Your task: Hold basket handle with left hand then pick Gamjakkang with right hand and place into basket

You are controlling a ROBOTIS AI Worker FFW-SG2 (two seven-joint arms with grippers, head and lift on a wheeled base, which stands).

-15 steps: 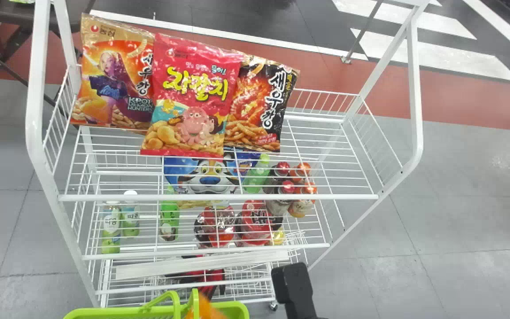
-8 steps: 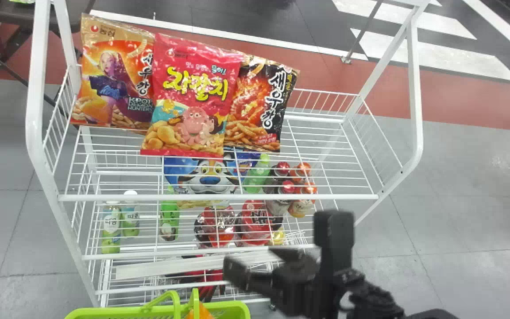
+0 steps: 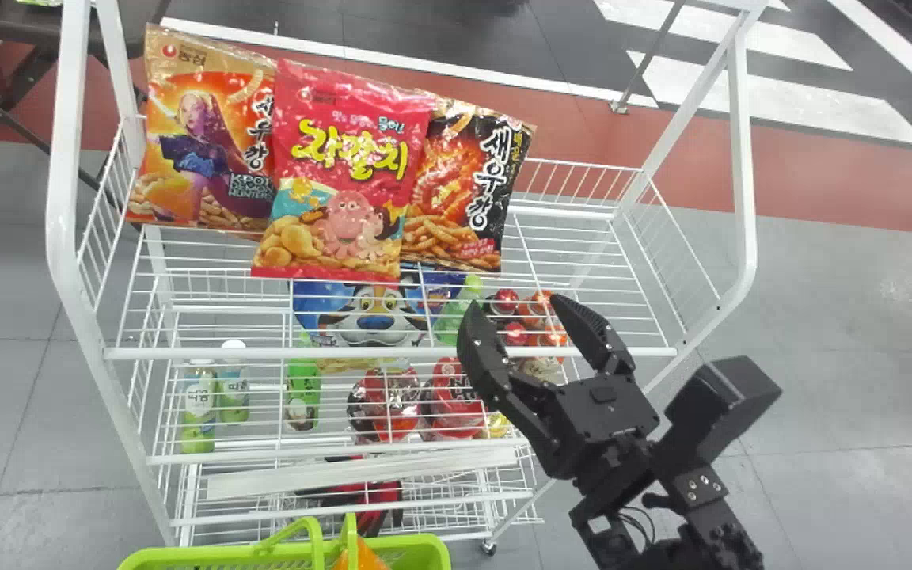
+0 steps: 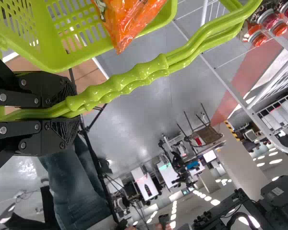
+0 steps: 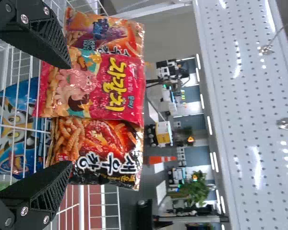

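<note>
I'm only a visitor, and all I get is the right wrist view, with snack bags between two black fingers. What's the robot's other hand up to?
Observer: In the left wrist view, the left gripper is closed around the green handle of a basket.

Operator: Oh, a shopping basket! Is anything in it?

Observer: Yes, the head view shows an orange packet in it, just behind the handle.

Operator: And what's lower down on the rack, over at the left?

Observer: Two bottles with green on them stand side by side on a lower shelf.
</note>
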